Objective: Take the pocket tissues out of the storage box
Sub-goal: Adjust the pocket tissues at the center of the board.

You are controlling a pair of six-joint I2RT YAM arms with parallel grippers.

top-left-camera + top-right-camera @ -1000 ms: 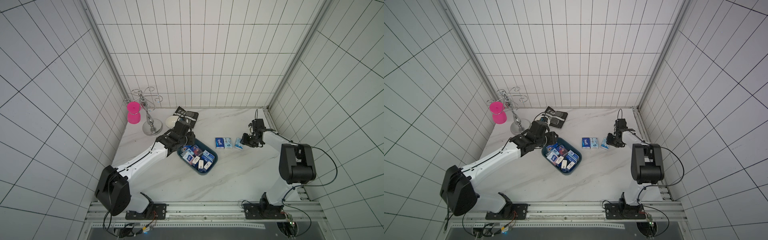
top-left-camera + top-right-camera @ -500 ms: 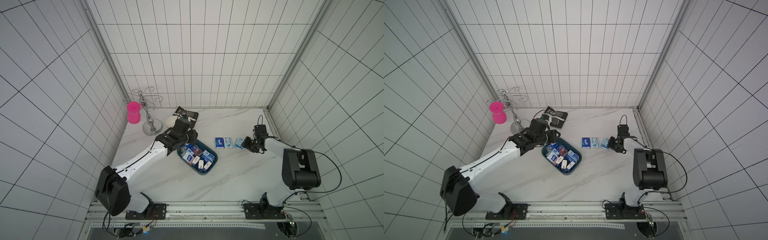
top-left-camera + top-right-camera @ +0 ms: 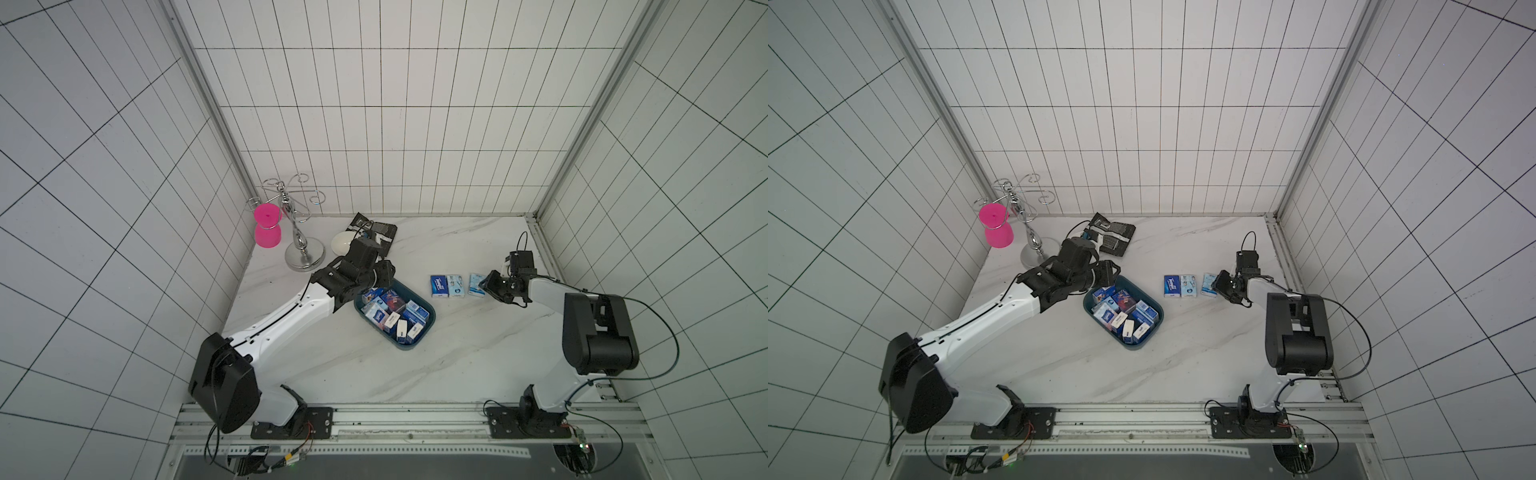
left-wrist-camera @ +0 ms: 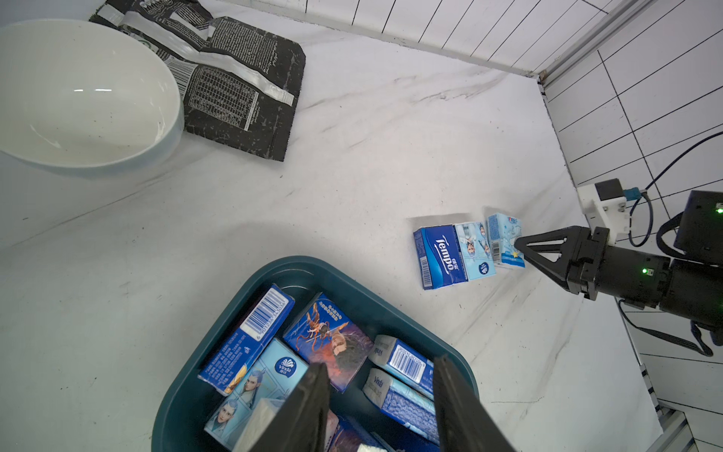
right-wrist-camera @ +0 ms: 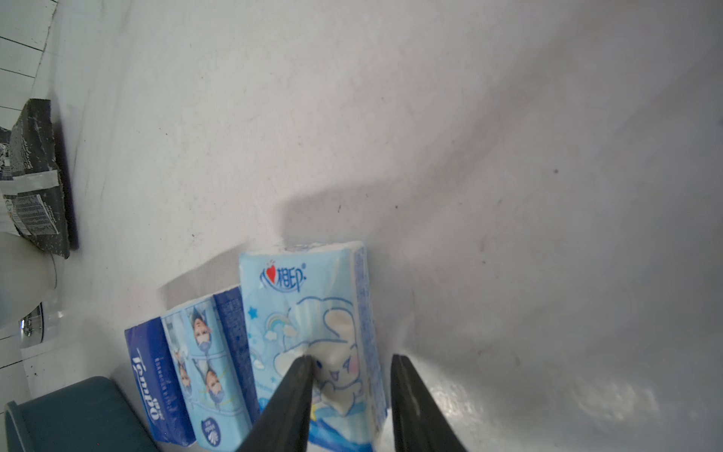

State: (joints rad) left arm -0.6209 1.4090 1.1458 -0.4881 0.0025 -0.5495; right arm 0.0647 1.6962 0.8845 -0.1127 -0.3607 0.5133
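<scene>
In both top views the storage box (image 3: 431, 322) (image 3: 1133, 347) sits near the middle of the marble tabletop (image 3: 374, 374), its long axis running from 10 to 4 o'clock, with most of the pocket tissues (image 3: 390, 316) packed inside. A row of three packets (image 3: 456, 286) lies at 3 o'clock of it. The left gripper (image 3: 384, 274) hangs over the box's 10 o'clock end. The right gripper (image 3: 486, 285) lies low at the row's 3 o'clock end, near the tabletop's metal side edge. Bare tabletop spreads at 6 o'clock toward the front rail and at 12 o'clock behind the row. Only here do the chrome stand (image 3: 303, 249) and pink cup (image 3: 267, 226) at 10 o'clock show whole; no print is legible.

In the left wrist view the left fingers (image 4: 305, 411) stand parted above the box, grasping nothing. "Tempo" reads in white on the row's dark-blue packet (image 4: 442, 258), and "Vinda" on a light-blue packet (image 4: 283, 366) in the box. The white bowl (image 4: 78, 98) sits just beside the black-and-silver pouch (image 4: 234, 78), whose print is too small to read.

In the right wrist view the end packet (image 5: 309, 313) shows a red heart, Chinese characters and a white long-eared cartoon dog. The right fingers (image 5: 289, 403) are parted, one tip over the printed face, the other just off its long edge. Whether either touches, I cannot tell.
</scene>
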